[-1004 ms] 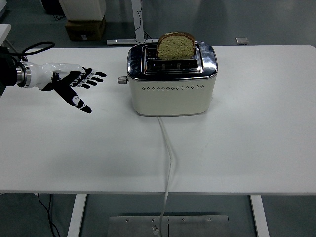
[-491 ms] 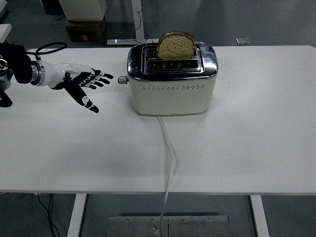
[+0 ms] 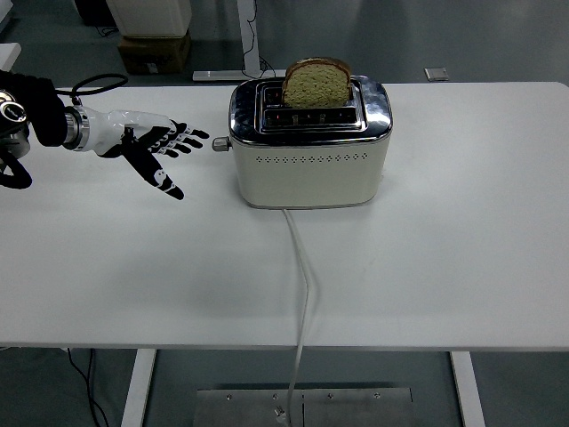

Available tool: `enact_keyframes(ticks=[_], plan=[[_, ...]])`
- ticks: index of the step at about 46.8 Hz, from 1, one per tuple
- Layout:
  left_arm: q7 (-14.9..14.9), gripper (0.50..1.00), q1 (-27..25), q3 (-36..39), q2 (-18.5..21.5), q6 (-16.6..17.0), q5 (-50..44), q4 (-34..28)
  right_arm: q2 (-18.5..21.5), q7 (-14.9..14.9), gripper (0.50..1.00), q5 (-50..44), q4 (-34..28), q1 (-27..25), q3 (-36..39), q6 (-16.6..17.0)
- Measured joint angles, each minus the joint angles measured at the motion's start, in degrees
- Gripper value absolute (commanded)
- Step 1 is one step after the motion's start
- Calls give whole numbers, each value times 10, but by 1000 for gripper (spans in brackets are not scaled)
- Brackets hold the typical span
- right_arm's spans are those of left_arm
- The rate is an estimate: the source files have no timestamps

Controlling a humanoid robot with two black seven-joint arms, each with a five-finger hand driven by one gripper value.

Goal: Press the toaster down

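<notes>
Your left hand [image 3: 147,142] is hovering with fingers spread, holding nothing, just beside the toaster [image 3: 309,147] lever [image 3: 220,144]; 1 bread slice [image 3: 316,83] is sitting raised.

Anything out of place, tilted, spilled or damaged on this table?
Nothing stands out. The toaster sits upright on the table with a bread slice standing high in the rear slot, its cord trailing off the near edge. The left hand, open, hovers beside the lever.
</notes>
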Motion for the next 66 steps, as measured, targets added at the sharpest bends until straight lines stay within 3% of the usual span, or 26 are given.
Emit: enact_keyframes(ticks=[66], plan=[[-1, 1000, 16, 0, -33, 4, -1, 19, 0, 0, 1000, 0, 0, 0, 0, 0]])
